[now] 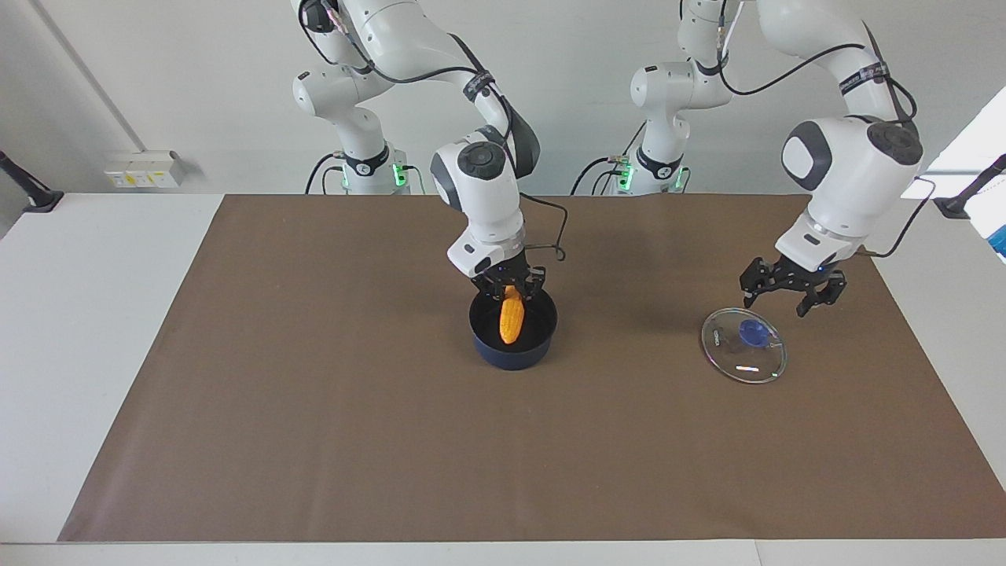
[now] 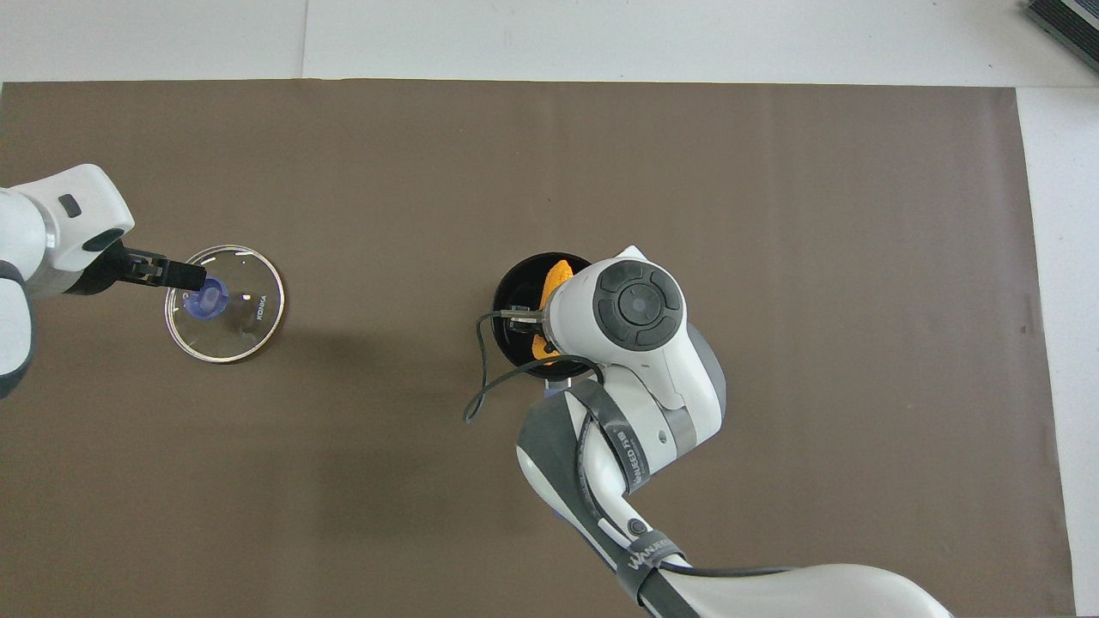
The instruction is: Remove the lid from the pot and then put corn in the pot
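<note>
The dark blue pot [image 1: 512, 358] stands open in the middle of the brown mat, its handle hidden under the right arm. My right gripper [image 1: 512, 292] is over the pot, shut on the middle of the orange-yellow corn [image 1: 511, 318], which lies roughly level. The overhead view shows the pot's rim [image 2: 505, 296] and the corn [image 2: 556, 278] beside the right wrist. The glass lid [image 1: 743, 346] with its blue knob lies flat on the mat toward the left arm's end. My left gripper [image 1: 791, 296] is open and empty, well above the lid.
The brown mat [image 1: 314, 409] covers most of the white table [image 1: 94, 314]. A black cable [image 2: 481, 378] loops from the right wrist beside the pot. Black clamp mounts [image 1: 31, 196] stand at the table corners nearest the robots.
</note>
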